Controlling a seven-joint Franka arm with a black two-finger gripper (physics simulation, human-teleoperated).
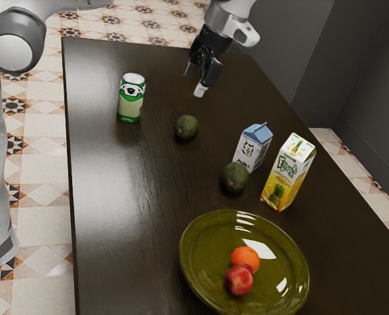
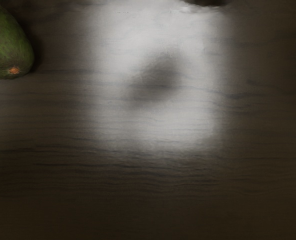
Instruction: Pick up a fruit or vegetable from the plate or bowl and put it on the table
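"Exterior view first: where's the hand?"

"The hand (image 1: 198,84) is above the table (image 1: 142,203), toward the far end, well apart from the plate (image 1: 201,278). I can't tell whether it's wide or narrow."

"And the fruit?"

"The orange (image 1: 245,256) and the red fruit (image 1: 239,281) are both on the plate, seemingly touching. One avocado (image 1: 186,128) lies on the table near the can (image 1: 131,98); another avocado (image 1: 235,178) is just beside the milk (image 1: 252,148)."

"What about the juice (image 1: 288,172)?"

"Upright, near the milk, just to the right of it."

"Now the wrist view?"

"Bare wood under the hand, with a bright patch of light and a dark, soft shadow in it. An avocado lies off to one side of the patch. I can't tell the hand's state there either."
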